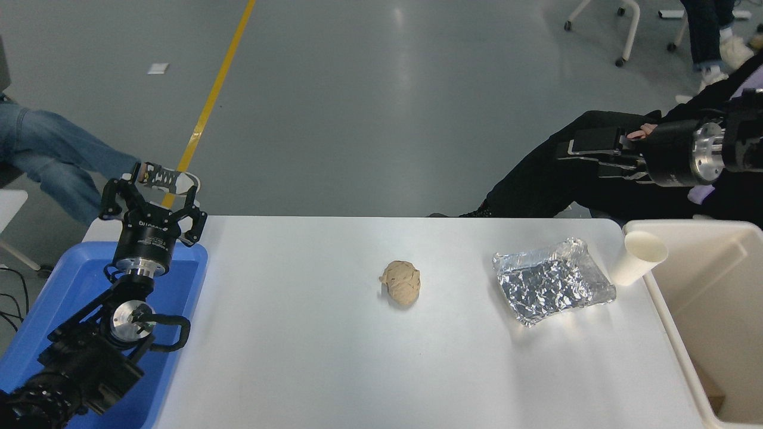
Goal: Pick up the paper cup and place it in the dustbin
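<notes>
At the counter's right edge, the paper cup is being seen tilted, mouth up-right, touching the partly cropped dustbin. The right hand is being held empty; its opening cannot be told against dark clothing.

White table: paper cup, foil pouch, crumpled paper ball.

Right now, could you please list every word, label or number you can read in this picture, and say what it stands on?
None can be read.
Left claw: pale print on its black body, too small to read.
Paper cup, dustbin, foil sheet, paper ball, blue tray: no print.
</notes>
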`<control>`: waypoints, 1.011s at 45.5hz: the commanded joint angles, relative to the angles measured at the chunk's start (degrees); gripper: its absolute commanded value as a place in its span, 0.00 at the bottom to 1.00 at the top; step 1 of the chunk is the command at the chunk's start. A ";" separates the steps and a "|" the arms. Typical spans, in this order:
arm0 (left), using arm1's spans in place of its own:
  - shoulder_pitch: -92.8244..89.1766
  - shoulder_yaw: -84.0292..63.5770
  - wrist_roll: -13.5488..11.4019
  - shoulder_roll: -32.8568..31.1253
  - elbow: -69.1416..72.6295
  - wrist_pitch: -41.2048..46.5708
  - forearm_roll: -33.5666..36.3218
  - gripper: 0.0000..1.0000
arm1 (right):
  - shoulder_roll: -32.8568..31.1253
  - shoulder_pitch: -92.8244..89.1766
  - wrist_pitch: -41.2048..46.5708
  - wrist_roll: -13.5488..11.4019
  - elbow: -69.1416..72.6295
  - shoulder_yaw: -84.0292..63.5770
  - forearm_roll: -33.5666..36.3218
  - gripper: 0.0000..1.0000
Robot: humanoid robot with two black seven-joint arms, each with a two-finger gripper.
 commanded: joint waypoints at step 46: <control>0.00 0.00 -0.09 0.00 0.00 0.00 0.01 0.99 | -3.06 19.13 29.51 -38.75 1.76 15.07 8.32 1.00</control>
